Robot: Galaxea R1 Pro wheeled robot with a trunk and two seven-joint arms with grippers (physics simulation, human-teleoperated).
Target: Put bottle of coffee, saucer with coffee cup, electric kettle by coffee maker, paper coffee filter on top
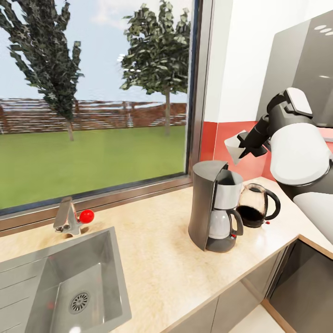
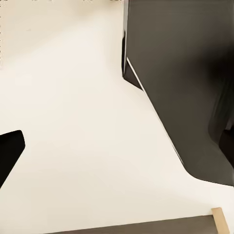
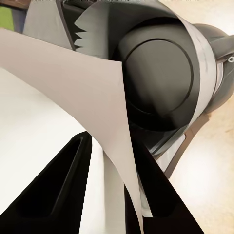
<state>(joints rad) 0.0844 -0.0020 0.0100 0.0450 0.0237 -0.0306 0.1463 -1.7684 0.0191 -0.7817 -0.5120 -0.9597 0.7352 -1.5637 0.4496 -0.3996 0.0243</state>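
Note:
The coffee maker [image 1: 213,209] stands on the kitchen countertop [image 1: 157,259], its carafe facing right. Close beside it on the right is the electric kettle [image 1: 259,204] with dark contents. My right gripper [image 1: 243,146] hovers above the gap between them, shut on the white paper coffee filter [image 1: 232,148]. The right wrist view has the filter [image 3: 73,83] pinched between the black fingers [image 3: 53,195] of the gripper [image 3: 109,148], with the coffee maker's open round top underneath. A black edge [image 2: 9,152] in the left wrist view may be a finger.
A steel sink [image 1: 27,277] with a faucet [image 1: 65,216] and red knob [image 1: 86,216] lies at the left of the counter. Behind it is a large window [image 1: 92,115]. Grey cabinets [image 1: 305,286] sit under the counter corner; a dark panel [image 2: 185,83] shows over pale floor.

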